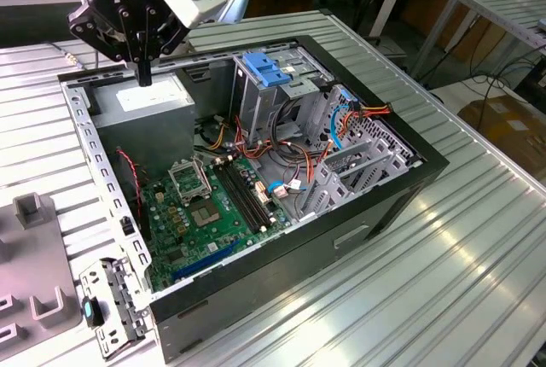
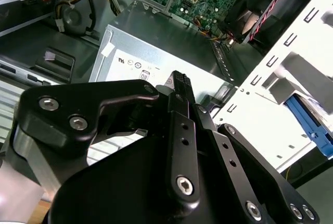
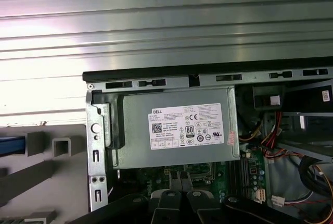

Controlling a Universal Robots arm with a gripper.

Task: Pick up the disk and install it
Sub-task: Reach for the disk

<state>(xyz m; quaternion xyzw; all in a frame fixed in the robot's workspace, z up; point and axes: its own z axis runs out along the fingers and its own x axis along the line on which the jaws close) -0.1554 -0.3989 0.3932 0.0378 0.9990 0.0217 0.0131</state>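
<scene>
**A:** Your gripper [image 1: 145, 77] hangs right over the grey power supply box [image 1: 149, 98] in the far corner of the open computer case [image 1: 281, 273]. The fingers look pressed together, with nothing between them.

**B:** Same in the second wrist view: the gripper [image 2: 181, 78] is just above that box's white label and carries nothing. So where's your disk?

**A:** Not in the case, as far as I can see. In the first wrist view there's a blue strip [image 3: 10, 145] beside the grey holder [image 3: 61, 147] on the table outside the case wall. I take that for the disk's blue frame seen edge-on. It's well apart from your gripper.

**B:** Too little of it shows to be sure. How will it handle?

**A:** My guess is a stiff metal slab, fairly heavy for its size, with smooth faces that could slip. Rough knocks won't do it any good. You'd want to take it across the two long sides on the blue plastic frame, near the middle so it doesn't tip. Keep off the label face and the connector end.

**B:** Pick-up not yet begun, then.
</scene>
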